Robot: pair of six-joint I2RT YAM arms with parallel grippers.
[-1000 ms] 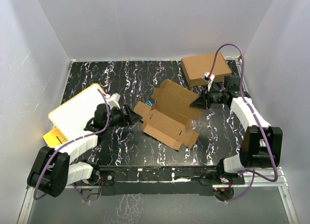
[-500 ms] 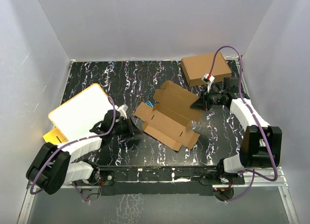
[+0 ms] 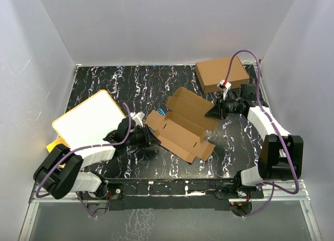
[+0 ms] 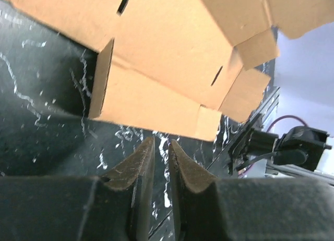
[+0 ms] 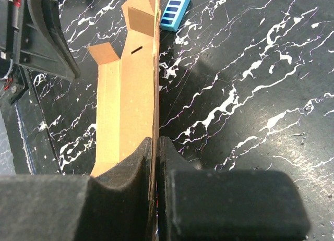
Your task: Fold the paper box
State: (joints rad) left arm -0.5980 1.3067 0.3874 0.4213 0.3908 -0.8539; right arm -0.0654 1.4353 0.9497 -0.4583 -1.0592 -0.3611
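Right fingers (image 5: 130,163) pinch paper box (image 5: 125,95) edge, arm (image 3: 263,121) extended.

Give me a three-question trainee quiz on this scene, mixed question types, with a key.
1. True or false: the right gripper is clamped on an edge of the paper box.
2. What sits at the far right corner of the table? A) a ready-made brown box B) a mug C) scissors
3. Fill in: the white board with the yellow rim lies on the robot's ____ side.
Key: 1 true; 2 A; 3 left.
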